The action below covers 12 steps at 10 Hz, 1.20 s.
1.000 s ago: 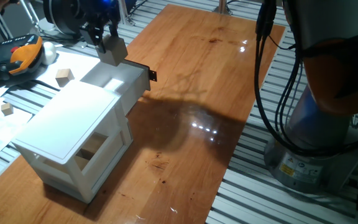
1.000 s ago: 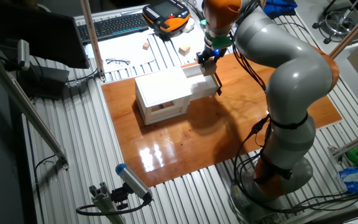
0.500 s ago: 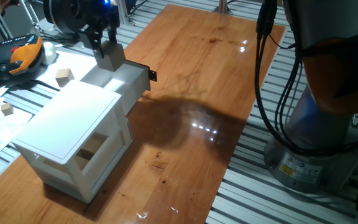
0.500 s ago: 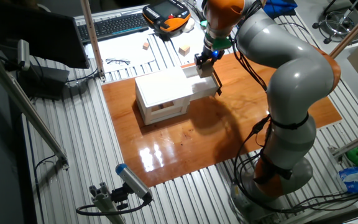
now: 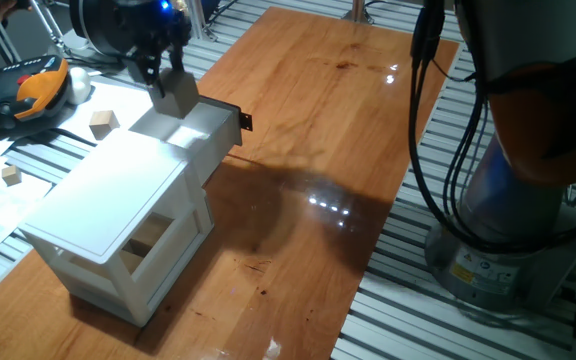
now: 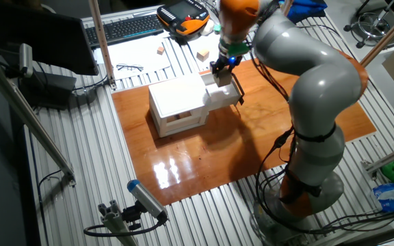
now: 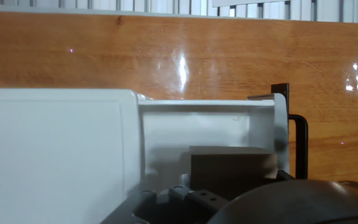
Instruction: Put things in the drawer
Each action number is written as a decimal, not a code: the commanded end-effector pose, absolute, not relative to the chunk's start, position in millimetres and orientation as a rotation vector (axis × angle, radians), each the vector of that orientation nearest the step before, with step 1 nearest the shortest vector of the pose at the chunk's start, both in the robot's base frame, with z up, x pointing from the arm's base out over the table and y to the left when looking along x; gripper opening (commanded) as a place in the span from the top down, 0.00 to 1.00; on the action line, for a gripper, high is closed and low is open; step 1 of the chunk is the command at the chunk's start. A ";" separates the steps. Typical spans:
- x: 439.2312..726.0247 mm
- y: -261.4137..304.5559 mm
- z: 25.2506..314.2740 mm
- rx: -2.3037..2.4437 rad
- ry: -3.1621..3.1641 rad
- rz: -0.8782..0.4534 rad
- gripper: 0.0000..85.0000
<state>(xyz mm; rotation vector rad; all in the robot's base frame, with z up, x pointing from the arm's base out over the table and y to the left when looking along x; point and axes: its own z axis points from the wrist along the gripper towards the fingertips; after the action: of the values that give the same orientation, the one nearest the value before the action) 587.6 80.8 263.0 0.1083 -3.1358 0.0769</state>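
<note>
My gripper (image 5: 171, 82) is shut on a pale wooden cube (image 5: 178, 97) and holds it just above the open white drawer (image 5: 211, 122), over its middle, a little toward the handle end. In the other fixed view the gripper (image 6: 221, 70) hangs over the drawer (image 6: 226, 98). In the hand view the cube (image 7: 232, 167) sits in front of the drawer's white inner wall (image 7: 197, 127), with the black handle tab (image 7: 299, 146) at right. My fingertips are hidden there.
Two more wooden cubes (image 5: 104, 121) (image 5: 10, 175) lie on the slatted bench left of the cabinet. Another cube (image 5: 146, 240) sits in the cabinet's lower opening. An orange and black pendant (image 5: 28, 88) and a keyboard (image 6: 125, 27) lie beyond. The arm's base (image 5: 513, 230) stands at right.
My gripper has moved the cube slightly down and along the drawer toward the cabinet. The drawer and the loose cubes have not moved.
</note>
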 end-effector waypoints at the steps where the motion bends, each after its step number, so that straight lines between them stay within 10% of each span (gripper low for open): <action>1: 588.4 80.2 260.1 0.114 -3.135 0.067 1.00; 12: 583.4 84.2 225.4 0.069 -3.148 0.034 1.00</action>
<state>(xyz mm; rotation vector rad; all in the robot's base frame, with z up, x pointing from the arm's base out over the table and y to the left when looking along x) 583.6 84.0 225.3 0.0670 -3.1448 0.0343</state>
